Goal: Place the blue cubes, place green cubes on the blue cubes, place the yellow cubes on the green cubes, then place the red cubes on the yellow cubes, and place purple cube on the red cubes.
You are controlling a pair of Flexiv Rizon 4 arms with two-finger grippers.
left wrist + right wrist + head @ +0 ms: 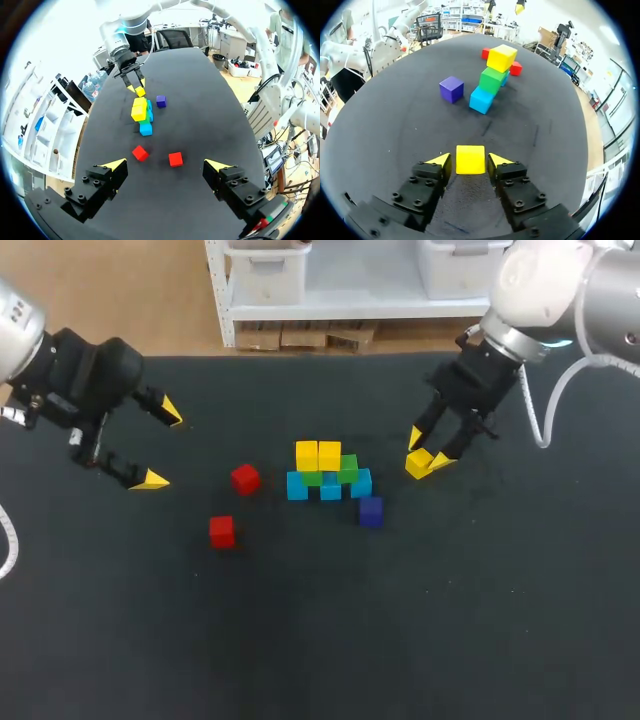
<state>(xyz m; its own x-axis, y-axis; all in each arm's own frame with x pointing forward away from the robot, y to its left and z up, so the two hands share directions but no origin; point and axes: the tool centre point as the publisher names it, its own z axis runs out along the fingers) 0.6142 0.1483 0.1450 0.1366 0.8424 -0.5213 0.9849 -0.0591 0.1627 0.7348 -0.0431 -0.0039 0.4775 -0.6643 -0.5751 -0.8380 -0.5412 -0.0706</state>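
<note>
Right wrist view: yellow cube lies inside the right tool.

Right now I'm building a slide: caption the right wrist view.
Right gripper straddles a yellow cube on the table; the cube stack and purple cube lie ahead.

A table with a dark, matte top carries everything. About the middle of it, three blue cubes stand close side by side in a short row that runs left to right. A purple cube sits just beside the right end of that row, on the side toward the near edge. Toward the left edge lie two more, apart from each other: the farther red cube near the row's left end, and the nearer red cube closer to the near edge. A single yellow cube lies apart from the row, toward the right edge.
</note>
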